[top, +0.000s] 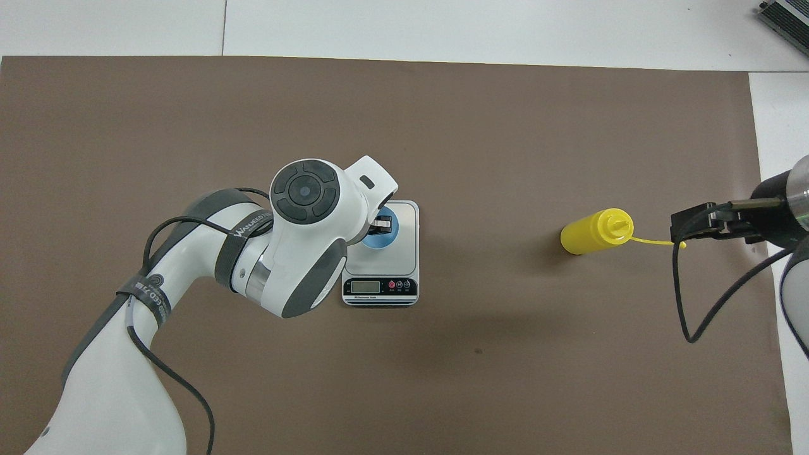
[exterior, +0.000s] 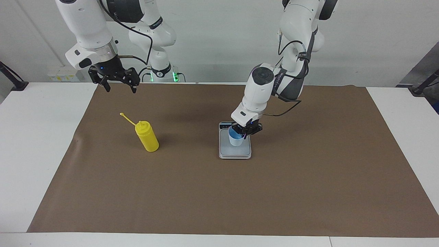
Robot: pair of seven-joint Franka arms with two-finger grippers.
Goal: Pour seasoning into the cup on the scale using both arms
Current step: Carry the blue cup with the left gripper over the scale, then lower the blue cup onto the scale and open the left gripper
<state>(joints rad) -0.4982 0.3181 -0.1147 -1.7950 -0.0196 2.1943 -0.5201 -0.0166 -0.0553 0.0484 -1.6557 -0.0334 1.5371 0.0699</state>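
Facing view: left tool (exterior: 244, 131) pinches the rim of the cup (exterior: 235, 138) over the scale (exterior: 235, 152). Lower it straight, settle it flat mid-plate, then release cleanly. Right tool (exterior: 118, 82) waits, open, over the table edge; the bottle (exterior: 147, 136) stands toward its end.

Yellow bottle (exterior: 147, 139); light blue cup (exterior: 236, 137); silver-grey scale (exterior: 235, 152); brown mat (exterior: 240, 192).
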